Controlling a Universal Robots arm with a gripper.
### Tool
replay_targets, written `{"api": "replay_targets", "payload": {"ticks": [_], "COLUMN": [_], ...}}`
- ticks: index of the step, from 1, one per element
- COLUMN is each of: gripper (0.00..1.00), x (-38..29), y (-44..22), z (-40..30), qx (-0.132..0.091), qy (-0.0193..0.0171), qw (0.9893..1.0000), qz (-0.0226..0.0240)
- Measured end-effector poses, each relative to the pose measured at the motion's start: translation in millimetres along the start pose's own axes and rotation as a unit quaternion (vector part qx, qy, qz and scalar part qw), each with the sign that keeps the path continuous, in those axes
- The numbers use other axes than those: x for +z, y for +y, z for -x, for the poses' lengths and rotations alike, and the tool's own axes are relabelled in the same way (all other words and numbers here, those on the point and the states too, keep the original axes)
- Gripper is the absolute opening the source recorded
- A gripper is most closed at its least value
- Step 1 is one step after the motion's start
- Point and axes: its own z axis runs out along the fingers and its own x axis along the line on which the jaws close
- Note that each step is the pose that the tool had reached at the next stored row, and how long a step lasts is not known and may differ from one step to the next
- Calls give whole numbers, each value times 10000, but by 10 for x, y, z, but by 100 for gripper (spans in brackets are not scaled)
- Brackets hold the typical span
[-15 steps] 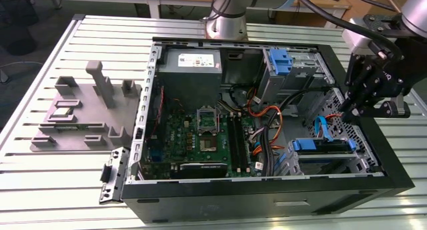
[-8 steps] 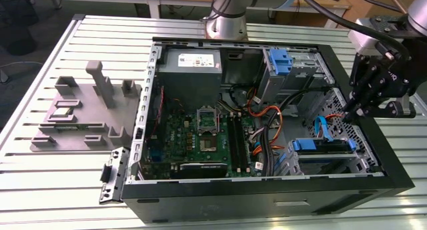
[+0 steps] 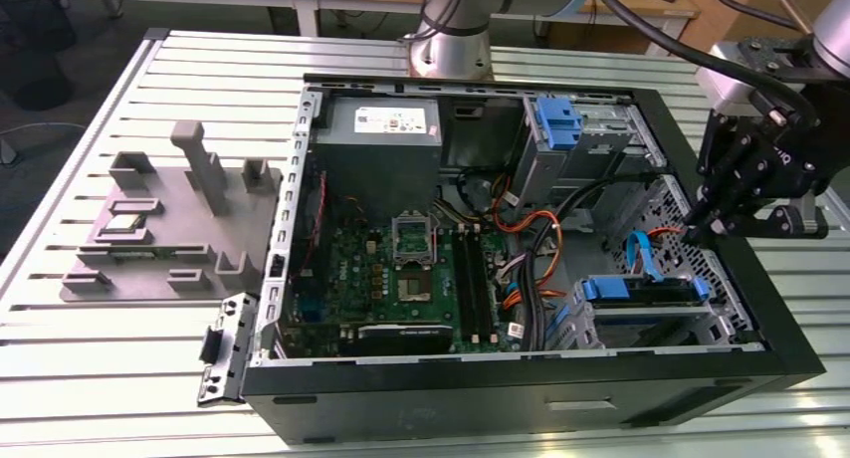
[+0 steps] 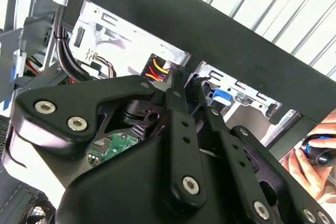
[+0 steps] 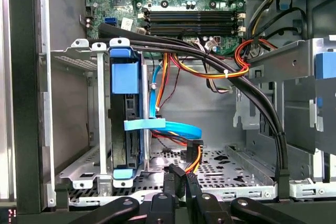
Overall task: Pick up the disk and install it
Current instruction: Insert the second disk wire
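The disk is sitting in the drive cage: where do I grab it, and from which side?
Best taken by its blue rails, pinching across the thin edge of the disk, coming in through the case's open side. It stands on edge in the metal cage, whose walls cover its flat faces; just the blue-framed edge faces out. Mind the blue cable alongside.

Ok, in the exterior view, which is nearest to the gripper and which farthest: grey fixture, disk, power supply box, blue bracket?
1. The disk, close beside the gripper.
2. The blue bracket, upright, farther back.
3. The power supply box, farther to the exterior view's left.
4. The grey fixture, far at the exterior view's left.
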Motion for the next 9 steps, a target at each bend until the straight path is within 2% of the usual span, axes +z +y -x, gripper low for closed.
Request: {"api": "replay_targets", "payload": {"ticks": [5,9], "gripper": [23,23], "x": [2,32], "y": [0,0], "z": [0,-1], "qx": [0,0], "qy": [0,9], "qw": [10000,10000], "qz": [0,0]}}
